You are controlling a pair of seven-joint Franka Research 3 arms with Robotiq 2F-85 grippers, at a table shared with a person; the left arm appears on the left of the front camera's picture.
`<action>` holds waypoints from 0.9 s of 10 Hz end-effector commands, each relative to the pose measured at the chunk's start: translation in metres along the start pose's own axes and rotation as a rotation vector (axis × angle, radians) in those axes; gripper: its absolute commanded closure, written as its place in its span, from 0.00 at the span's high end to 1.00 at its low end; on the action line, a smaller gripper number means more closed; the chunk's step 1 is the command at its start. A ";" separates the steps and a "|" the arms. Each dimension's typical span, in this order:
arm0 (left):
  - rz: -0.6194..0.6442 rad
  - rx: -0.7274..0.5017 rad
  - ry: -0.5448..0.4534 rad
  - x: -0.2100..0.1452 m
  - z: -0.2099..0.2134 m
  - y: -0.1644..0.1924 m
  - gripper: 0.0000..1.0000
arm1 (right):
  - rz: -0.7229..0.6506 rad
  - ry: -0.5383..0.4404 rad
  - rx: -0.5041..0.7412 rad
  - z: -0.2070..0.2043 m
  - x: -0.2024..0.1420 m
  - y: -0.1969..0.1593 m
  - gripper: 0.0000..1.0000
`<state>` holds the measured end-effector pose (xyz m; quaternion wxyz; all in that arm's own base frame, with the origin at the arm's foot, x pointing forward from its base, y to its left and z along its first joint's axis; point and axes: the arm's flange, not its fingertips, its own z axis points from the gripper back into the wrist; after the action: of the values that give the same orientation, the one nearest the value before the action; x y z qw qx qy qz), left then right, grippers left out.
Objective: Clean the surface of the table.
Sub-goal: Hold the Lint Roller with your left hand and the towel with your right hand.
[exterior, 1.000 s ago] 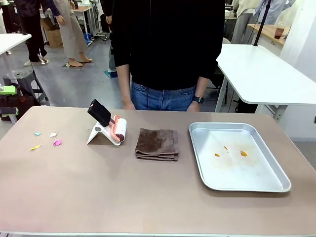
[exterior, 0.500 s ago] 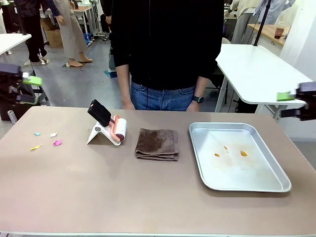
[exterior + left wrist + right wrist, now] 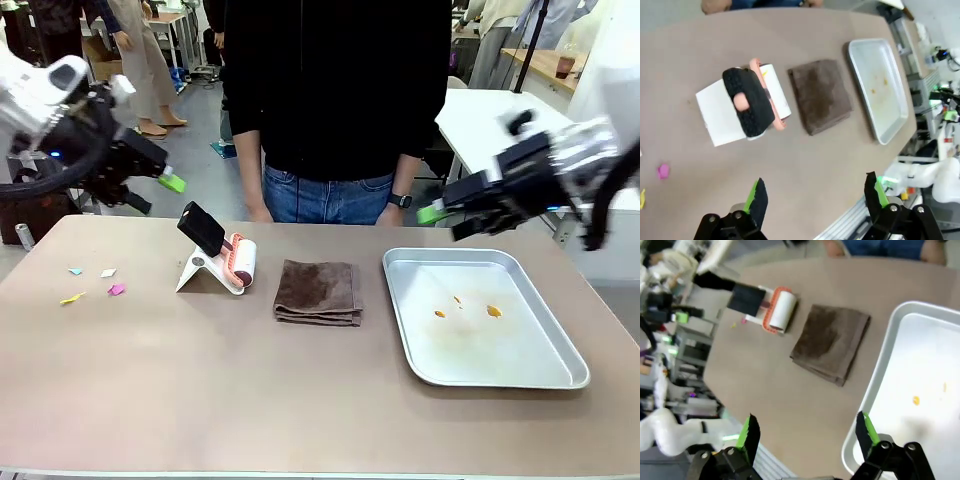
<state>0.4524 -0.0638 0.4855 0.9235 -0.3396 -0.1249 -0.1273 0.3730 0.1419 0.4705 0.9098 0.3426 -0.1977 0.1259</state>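
Currently both grippers hang in the air, jaws wide apart, holding nothing: left gripper (image 3: 156, 192) by the far left edge, right gripper (image 3: 447, 222) above the tray's (image 3: 560, 380) far rim. Table (image 3: 200, 400) spans the foreground, bearing scraps (image 3: 116, 289), roller (image 3: 240, 264), cloth (image 3: 318, 291), tray.

Front camera looks across the table (image 3: 200, 400) at the person (image 3: 340, 90); both wrist cameras overlook its brown cloth (image 3: 820, 95).

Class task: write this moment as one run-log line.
left gripper: jaws open, empty, in air at left | right gripper: jaws open, empty, in air near tray | table: paper scraps, lint roller, brown cloth, tray with orange stains
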 end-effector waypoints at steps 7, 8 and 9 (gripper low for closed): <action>0.054 0.082 0.048 0.031 -0.014 0.004 1.00 | 0.054 0.147 -0.103 -0.085 0.024 0.010 1.00; 0.054 0.082 0.048 0.031 -0.014 0.004 1.00 | 0.054 0.147 -0.103 -0.085 0.024 0.010 1.00; 0.091 0.095 0.040 0.030 -0.010 0.004 1.00 | 0.054 0.152 -0.103 -0.091 0.029 0.007 1.00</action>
<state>0.4832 -0.0769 0.4828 0.9452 -0.2989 -0.0936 -0.0920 0.4196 0.2106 0.4280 0.9334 0.2820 -0.1461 0.1667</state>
